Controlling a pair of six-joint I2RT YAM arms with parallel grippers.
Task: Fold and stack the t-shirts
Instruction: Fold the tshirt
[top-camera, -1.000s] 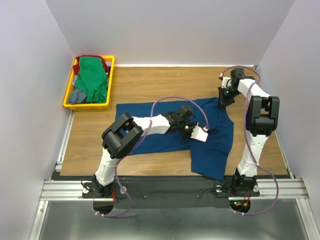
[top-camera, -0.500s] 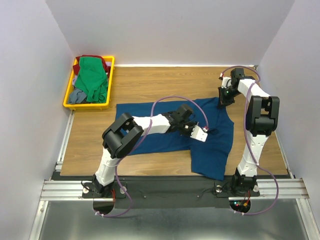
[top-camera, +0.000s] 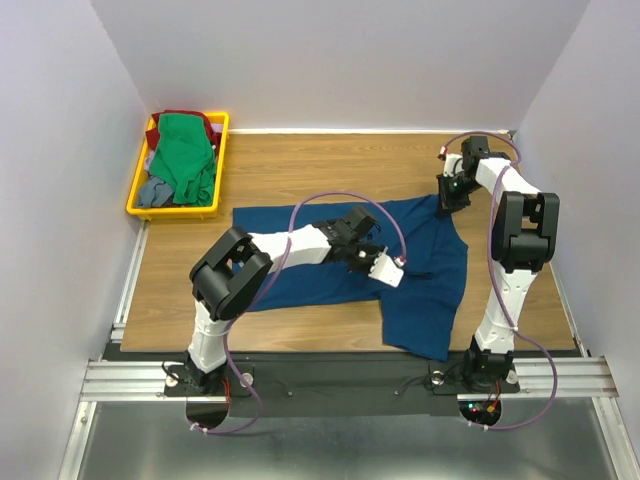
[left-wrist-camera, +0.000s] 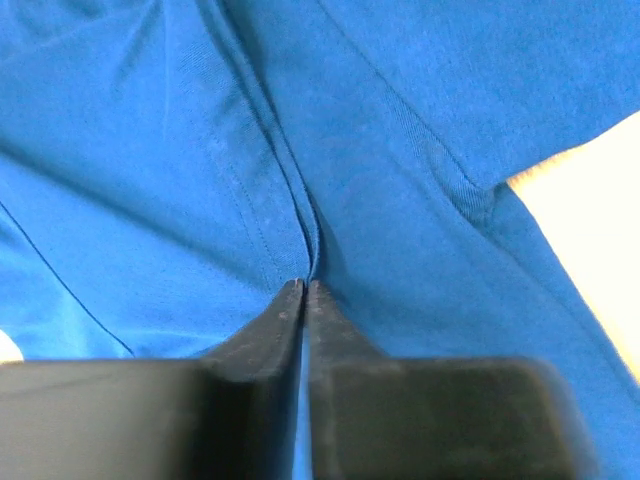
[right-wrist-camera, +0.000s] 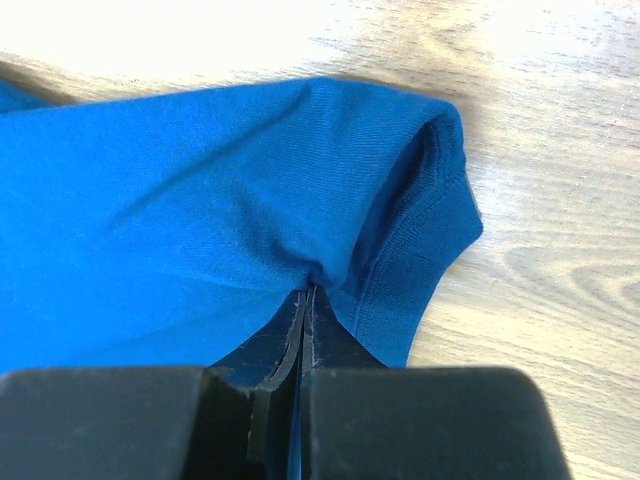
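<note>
Large dark-blue cloth t-shirt (top-camera: 425, 290) lies spread across the middle of the wooden bench (top-camera: 300, 170). It is mostly flat. One long part runs to the left, and another reaches toward the near edge on the right.

Left arm (top-camera: 290, 245) reaches over the middle of the shirt. Left jaws are pressed together, tips down on the cloth. In the wrist view the two black fingers (left-wrist-camera: 270, 330) meet with no gap to speak of. A thin ridge of the blue shirt (left-wrist-camera: 400, 150) is pinched right at their tips, and stitched seam lines run away from the pinch. A pale patch of bench shows past the cloth's edge on the right of that view.

Right arm (top-camera: 520, 230) stretches to the far right of the bench. Right jaws are closed tight on the shirt's far right corner. In the wrist view the blue cloth (right-wrist-camera: 200, 200) gathers into the tips just beside a folded, hemmed edge. Bare wood lies beyond it.

Yellow plastic tray (top-camera: 137, 195) sits at the far left corner of the bench, well apart from the blue shirt. Inside it, all crumpled:
- a bright green shirt (top-camera: 185, 160) heaped on top
- a dark red shirt (top-camera: 185, 116) showing at the far end
- a grey-blue shirt (top-camera: 153, 192) at the near left corner
</note>
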